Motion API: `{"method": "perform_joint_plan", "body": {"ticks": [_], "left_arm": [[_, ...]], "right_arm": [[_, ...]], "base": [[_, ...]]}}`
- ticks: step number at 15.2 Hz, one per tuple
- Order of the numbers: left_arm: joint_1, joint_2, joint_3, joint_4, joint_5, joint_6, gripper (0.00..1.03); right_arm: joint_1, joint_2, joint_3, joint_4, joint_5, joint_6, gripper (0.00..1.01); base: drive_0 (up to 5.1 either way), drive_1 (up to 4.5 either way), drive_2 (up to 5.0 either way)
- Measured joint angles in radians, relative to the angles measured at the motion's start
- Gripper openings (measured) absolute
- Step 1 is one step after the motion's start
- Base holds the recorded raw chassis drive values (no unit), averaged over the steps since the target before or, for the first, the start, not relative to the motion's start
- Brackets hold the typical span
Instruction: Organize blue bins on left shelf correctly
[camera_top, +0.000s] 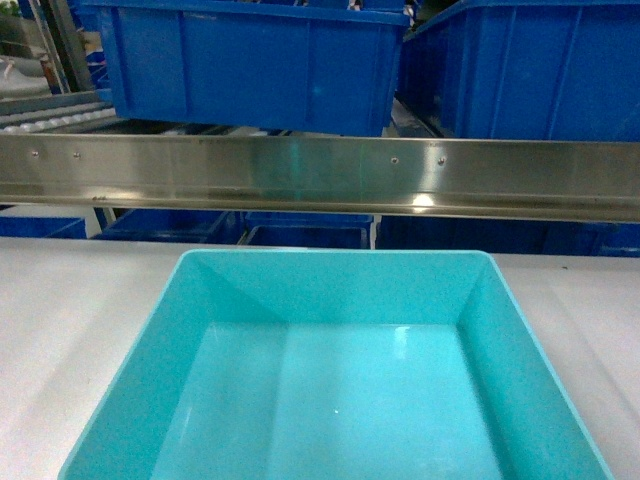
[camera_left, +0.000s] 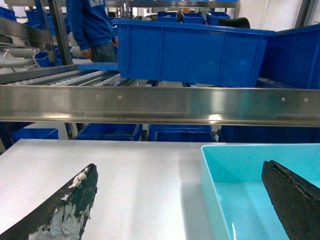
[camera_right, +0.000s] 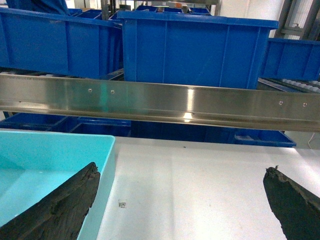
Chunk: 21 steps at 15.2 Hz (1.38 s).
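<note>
Your turquoise bin sits on the white desk below the steel shelf rail. Left end effector and right end effector both gape wide, clear of its side walls.

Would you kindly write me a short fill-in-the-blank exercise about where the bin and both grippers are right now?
1. The turquoise bin sits on the white ____.
2. Inside, the bin is ____.
3. The left gripper is clear of the bin's ____ wall, with no finger inside.
4. The dark blue crates rest behind the ____ rail of the shelf.

Missing words: table; empty; left; steel
</note>
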Motion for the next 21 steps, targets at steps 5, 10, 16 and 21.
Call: {"method": "perform_joint_plan", "body": {"ticks": [5, 10, 16, 21], "left_arm": [[-0.037, 0.375, 0.068, 0.272, 0.023, -0.027, 0.98], [-0.158, 0.974, 0.273, 0.277, -0.064, -0.1, 0.98], [-0.207, 1.246, 0.35, 0.349, -0.032, -0.141, 0.98], [-0.208, 1.458, 0.367, 0.46, -0.018, -0.154, 0.98]], "right_arm": [[0.159, 0.386, 0.047, 0.277, 0.101, 0.017, 0.98], [0.307, 0.924, 0.335, 0.245, 0.073, 0.044, 0.98], [0.281, 1.272, 0.5, 0.152, -0.054, 0.06, 0.98], [0.286, 1.398, 0.542, 0.177, -0.11, 0.087, 0.98]], "base": [[0.0, 0.0, 0.0], [0.0, 0.0, 0.0], [0.0, 0.0, 0.0], [0.0, 0.0, 0.0]]}}
